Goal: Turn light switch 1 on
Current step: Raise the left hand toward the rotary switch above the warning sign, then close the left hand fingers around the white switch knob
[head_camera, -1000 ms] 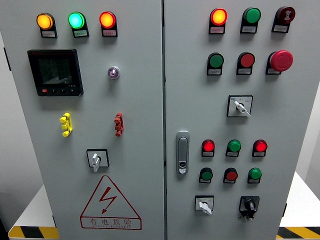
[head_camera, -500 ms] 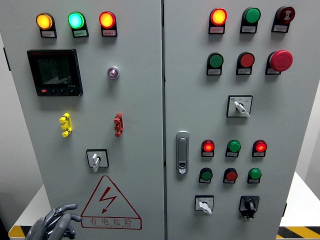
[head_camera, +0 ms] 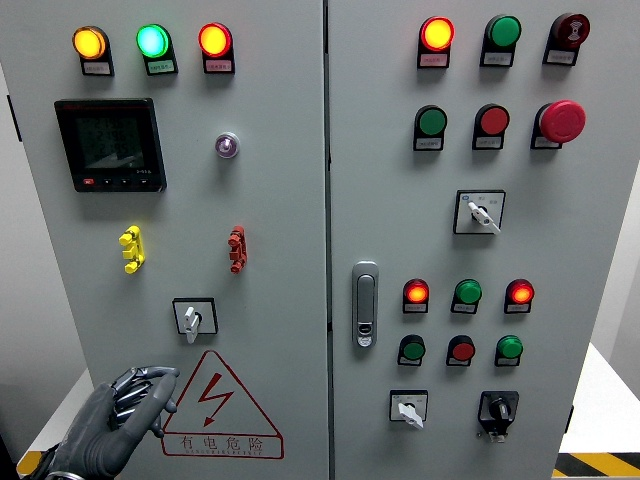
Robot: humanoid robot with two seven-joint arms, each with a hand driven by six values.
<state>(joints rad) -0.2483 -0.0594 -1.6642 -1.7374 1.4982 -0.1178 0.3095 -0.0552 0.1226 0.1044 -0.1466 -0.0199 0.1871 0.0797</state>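
Lower left: left hand (head_camera: pixel 120 425) is seen in front of the cabinet's left door (head_camera: pixel 280 200), fingers (head_camera: pixel 150 378) curled in, nothing held, tips beside the warning triangle (head_camera: pixel 218 405); contact w/ the panel cannot be told. Right hand is not in view. Which control is "switch 1" cannot be read; labels too small. Likeliest candidate is judged to be the rotary selector (head_camera: pixel 193 317) just above and right of the hand, knob pointing roughly down. Risk 1: the wrong control could be worked, since two toggle-like levers, yellow (head_camera: pixel 131 249) and red (head_camera: pixel 236 249), sit higher on the same door, and similar selectors are found on the right door, upper (head_camera: pixel 480 212) and lower (head_camera: pixel 408 408), plus a black key-type one (head_camera: pixel 498 412). Risk 2: the knob is small and smooth-looking vs. broad fingers, so a slip or only a partial turn is likely if it is pinched off-centre. Risk 3: if approached w/ fingers splayed, the display (head_camera: pixel 110 145) or the small round button (head_camera: pixel 227 145) could be brushed on an overshoot upward. Further right, the door handle (head_camera: pixel 366 305) is well apart from the hand, as are the push buttons and the red mushroom stop (head_camera: pixel 562 121), so accidental hits there are judged unlikely unless the arm is swung wide.
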